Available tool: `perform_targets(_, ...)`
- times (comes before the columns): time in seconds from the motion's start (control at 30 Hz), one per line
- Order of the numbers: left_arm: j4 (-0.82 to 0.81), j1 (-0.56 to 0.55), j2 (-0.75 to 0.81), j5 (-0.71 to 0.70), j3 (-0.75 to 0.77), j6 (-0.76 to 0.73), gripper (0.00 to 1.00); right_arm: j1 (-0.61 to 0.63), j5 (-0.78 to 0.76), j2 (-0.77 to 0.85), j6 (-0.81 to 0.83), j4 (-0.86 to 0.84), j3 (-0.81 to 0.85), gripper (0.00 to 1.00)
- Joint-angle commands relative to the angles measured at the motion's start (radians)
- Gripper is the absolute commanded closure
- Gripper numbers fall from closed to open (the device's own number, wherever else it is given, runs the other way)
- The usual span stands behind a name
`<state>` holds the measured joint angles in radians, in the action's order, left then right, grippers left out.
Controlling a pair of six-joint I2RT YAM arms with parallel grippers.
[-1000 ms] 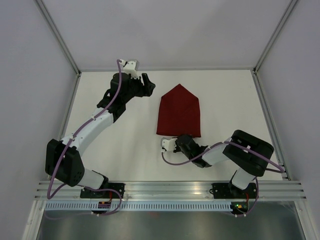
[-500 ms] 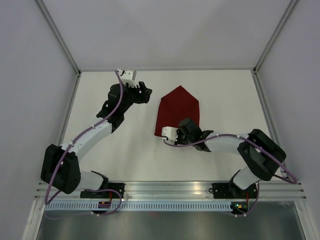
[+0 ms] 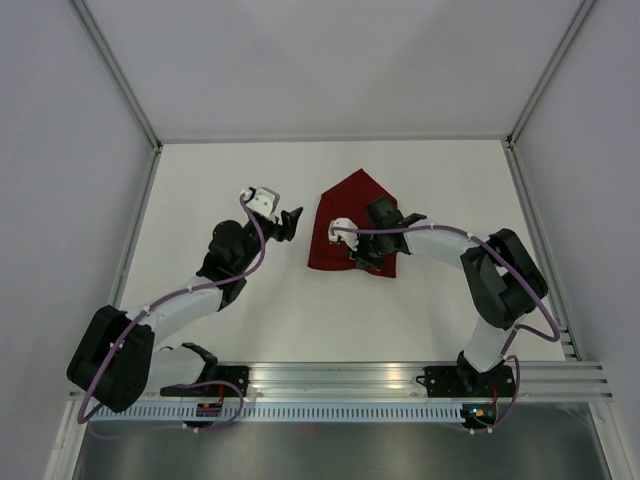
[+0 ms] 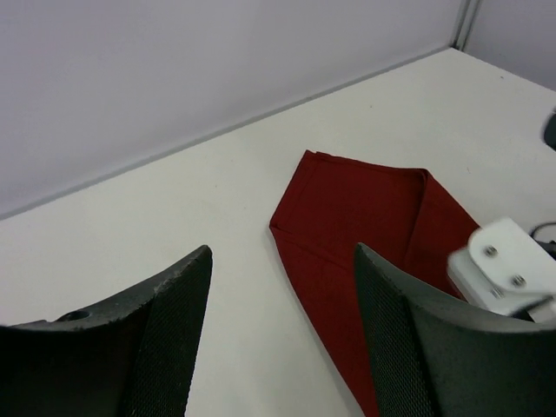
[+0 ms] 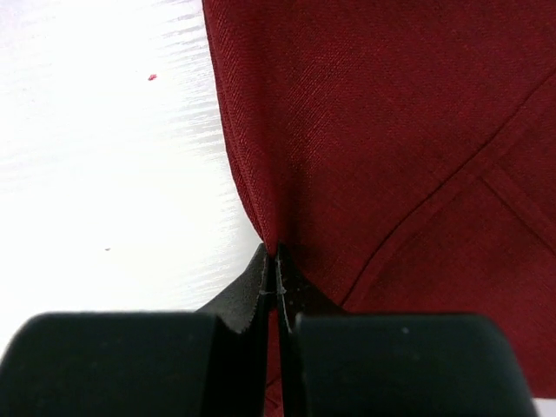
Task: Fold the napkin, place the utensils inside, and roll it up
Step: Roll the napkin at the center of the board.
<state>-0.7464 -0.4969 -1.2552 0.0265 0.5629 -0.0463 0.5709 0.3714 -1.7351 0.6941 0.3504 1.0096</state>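
With right end effector (image 5: 276,268) pinched on napkin (image 3: 352,205) hem and left end effector (image 4: 282,261) agape, empty: lift low, carry straight toward desk (image 3: 450,180) far edge, align edges.

Near part of napkin (image 3: 348,205) hidden under right end effector (image 3: 364,256); right wrist view crops napkin top, right.

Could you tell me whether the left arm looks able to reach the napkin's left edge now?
Probably yes: the left gripper stands open just left of the napkin, with only bare table between. The right gripper, shut on the napkin farther right, leaves that edge free.
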Motion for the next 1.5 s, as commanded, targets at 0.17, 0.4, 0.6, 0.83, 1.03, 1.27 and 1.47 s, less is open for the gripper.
perform_targets(0.17,-0.196,-0.040,0.183,0.147,-0.097,-0.237,0.25,-0.097,0.282,-0.161,0.030,0.288,0.227,0.95)
perform_targets(0.4,-0.105,-0.150,0.171,0.150,-0.121,-0.400,0.25,-0.146,0.356,-0.236,0.056,0.394,0.325,0.95)
perform_targets(0.6,-0.191,-0.215,0.155,0.098,-0.222,-0.400,0.24,-0.166,0.360,-0.271,0.085,0.443,0.350,0.95)
perform_targets(0.83,-0.076,-0.397,-0.018,0.015,-0.143,-0.546,0.25,-0.172,0.370,-0.294,0.097,0.473,0.371,0.95)
perform_targets(1.03,-0.025,-0.468,-0.199,0.033,-0.060,-0.622,0.24,-0.175,0.371,-0.323,0.111,0.507,0.397,0.96)
perform_targets(1.27,-0.004,-0.505,-0.427,0.046,0.045,-0.757,0.23,-0.180,0.368,-0.333,0.110,0.506,0.399,0.96)
perform_targets(1.47,-0.016,-0.502,-0.546,0.027,0.100,-0.811,0.23,-0.181,0.363,-0.339,0.110,0.509,0.402,0.96)
